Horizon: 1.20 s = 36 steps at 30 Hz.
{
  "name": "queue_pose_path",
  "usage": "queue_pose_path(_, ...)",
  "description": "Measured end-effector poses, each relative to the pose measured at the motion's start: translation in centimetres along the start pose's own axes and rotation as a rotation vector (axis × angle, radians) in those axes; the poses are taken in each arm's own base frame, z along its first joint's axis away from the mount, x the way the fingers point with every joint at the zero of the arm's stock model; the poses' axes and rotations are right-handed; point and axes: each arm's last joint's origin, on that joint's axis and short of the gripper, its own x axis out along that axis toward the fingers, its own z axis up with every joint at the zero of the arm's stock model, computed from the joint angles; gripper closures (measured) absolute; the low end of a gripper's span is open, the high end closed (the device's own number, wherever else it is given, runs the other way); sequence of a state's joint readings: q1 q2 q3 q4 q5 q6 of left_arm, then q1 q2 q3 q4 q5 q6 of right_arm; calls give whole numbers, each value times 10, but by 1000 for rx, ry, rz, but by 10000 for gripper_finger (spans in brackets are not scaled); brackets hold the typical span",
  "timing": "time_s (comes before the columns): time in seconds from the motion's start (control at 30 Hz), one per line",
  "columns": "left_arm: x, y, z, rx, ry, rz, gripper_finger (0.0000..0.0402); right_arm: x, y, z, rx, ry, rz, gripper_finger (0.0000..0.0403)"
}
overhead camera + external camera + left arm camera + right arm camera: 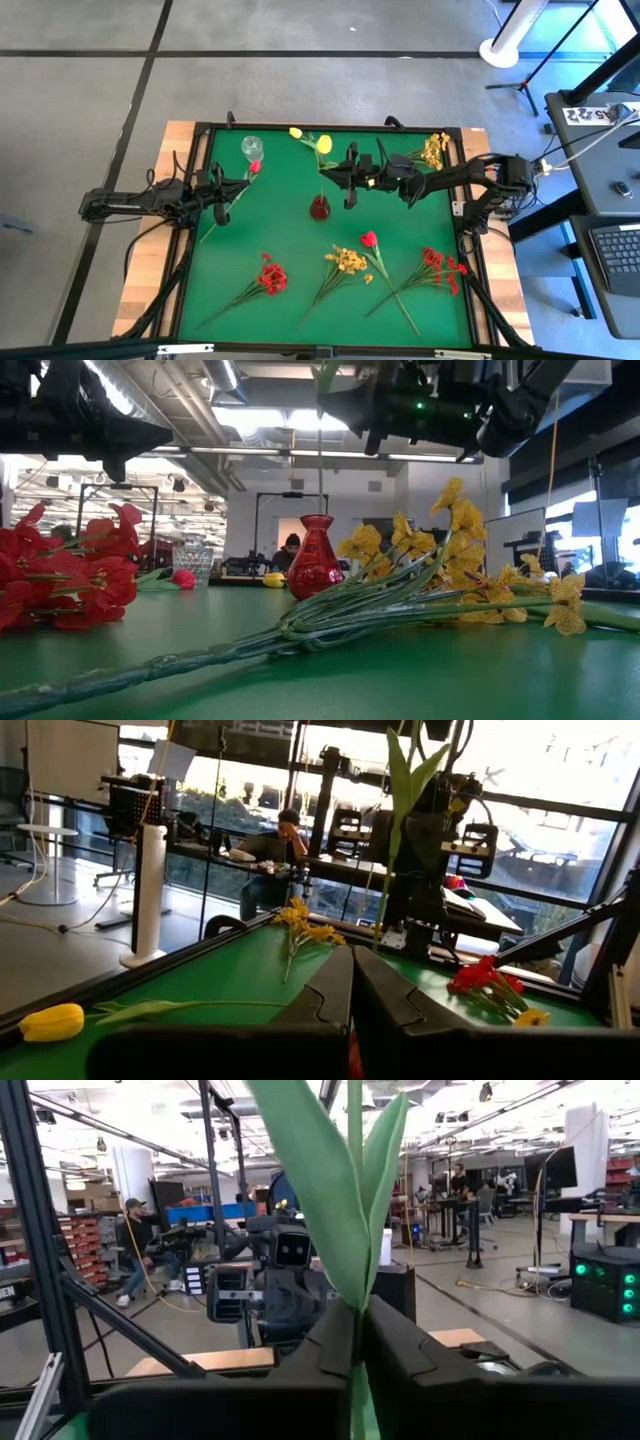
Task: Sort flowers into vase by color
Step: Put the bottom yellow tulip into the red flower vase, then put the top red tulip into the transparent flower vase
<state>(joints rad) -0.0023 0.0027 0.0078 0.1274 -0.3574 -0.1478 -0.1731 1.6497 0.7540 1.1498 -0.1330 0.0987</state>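
Observation:
My right gripper is shut on a yellow tulip, held upright over the red vase at mid-table; its thin stem runs down into the vase. My left gripper hovers shut above the stem of a red tulip, which lies on the mat with its bloom beside the clear glass vase. A second yellow tulip lies flat near the far edge. Along the near edge lie a red spray, a yellow spray, a red tulip and another red spray. My right gripper pinches the yellow tulip's stem where the green leaves wrap it, between its two fingers. The fingers come level from the table's right side and lie across the upright stem. The stem's lower end reaches into the red vase's mouth.
A yellow spray lies at the far right corner of the green mat, which has a raised black rim. The mat's middle left is bare but for a red tulip's stem. People sit at desks in the room beyond the table.

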Motion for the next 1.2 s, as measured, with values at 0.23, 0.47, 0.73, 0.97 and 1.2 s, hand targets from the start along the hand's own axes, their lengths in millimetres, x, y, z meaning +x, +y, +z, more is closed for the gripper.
queue_pose_path(0.23,0,0,0,0,0,0,401,0,0,0,1,11,-11,243)
queue_pose_path(0.47,0,0,0,0,0,0,401,-9,1,5,-2,205,-29,117)
queue_pose_path(0.73,0,0,0,0,0,1,401,-42,8,49,-72,368,-120,66)
queue_pose_path(0.97,0,0,0,0,0,0,401,-75,14,73,-43,489,-157,70)
queue_pose_path(1.2,0,0,0,0,0,0,401,-73,17,78,-30,434,-79,70)
